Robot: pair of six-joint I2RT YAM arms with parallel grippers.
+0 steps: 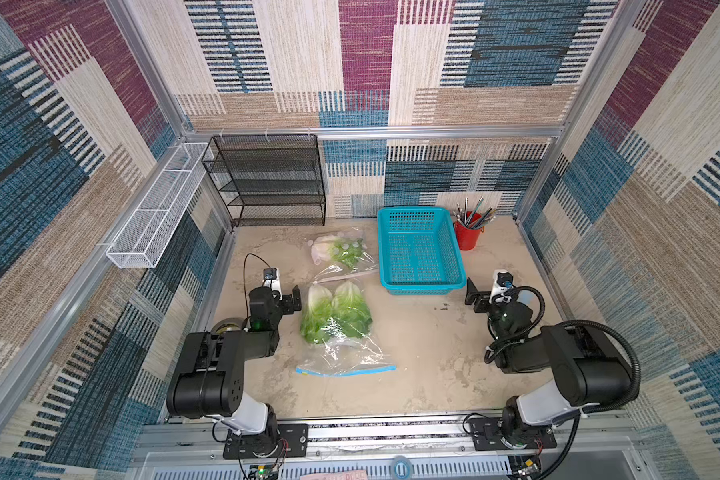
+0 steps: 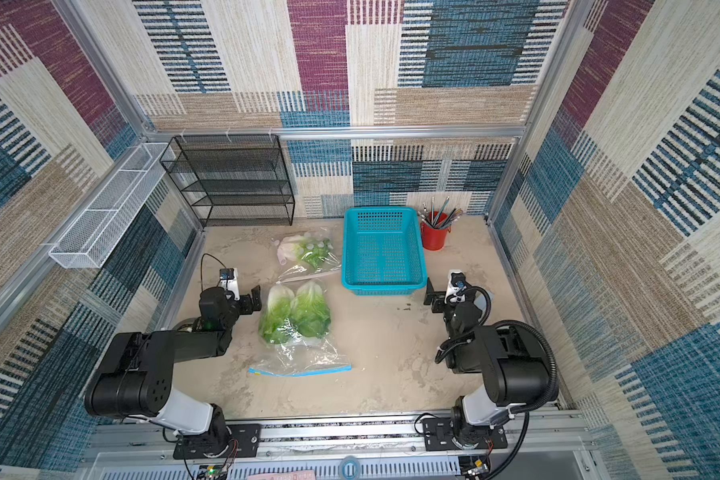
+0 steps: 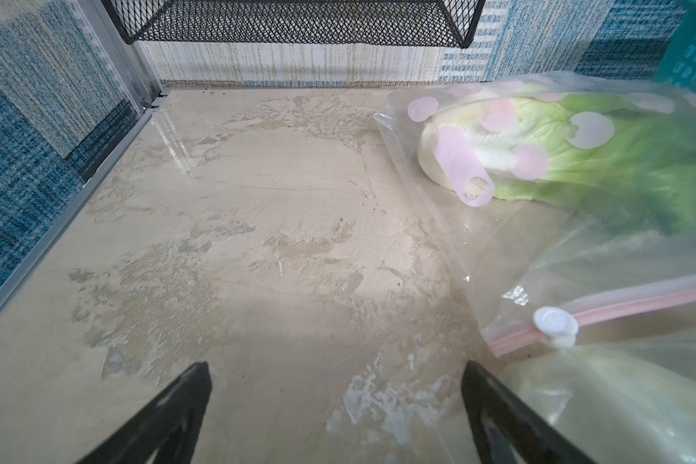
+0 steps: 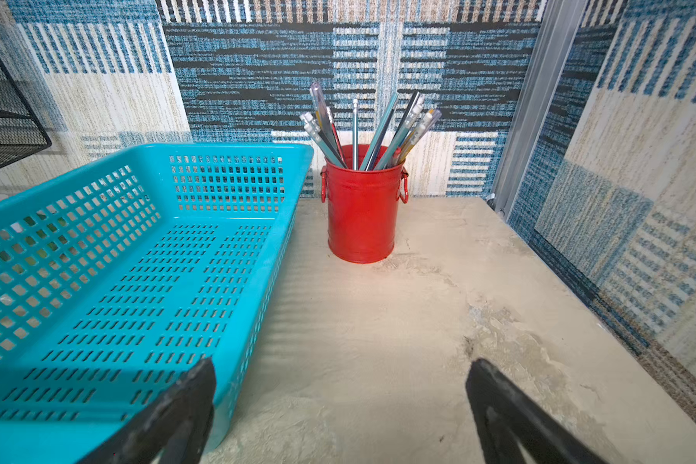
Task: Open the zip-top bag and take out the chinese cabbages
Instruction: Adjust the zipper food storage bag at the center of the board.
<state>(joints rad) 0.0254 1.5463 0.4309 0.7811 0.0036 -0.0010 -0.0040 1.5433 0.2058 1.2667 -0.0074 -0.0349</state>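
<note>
A clear zip-top bag (image 1: 344, 353) with a blue zip strip (image 1: 346, 371) lies mid-table, holding two chinese cabbages (image 1: 319, 316) (image 1: 352, 311) side by side, seen in both top views. Behind it a second, dotted bag (image 1: 341, 249) with a pink zip (image 3: 619, 305) and white slider (image 3: 555, 321) holds a third cabbage (image 3: 539, 152). My left gripper (image 1: 296, 297) (image 3: 336, 367) stands open and empty just left of the near bag. Open over bare table, my right gripper (image 1: 472, 297) (image 4: 342, 365) sits beside the basket's front right corner.
A turquoise basket (image 1: 422, 287) (image 4: 218, 150) stands right of the bags. A red cup of pens (image 1: 467, 235) (image 4: 360, 213) is just right of it. A black mesh shelf (image 1: 267, 183) stands at the back left, and a white wire rack (image 1: 154, 208) hangs on the left wall.
</note>
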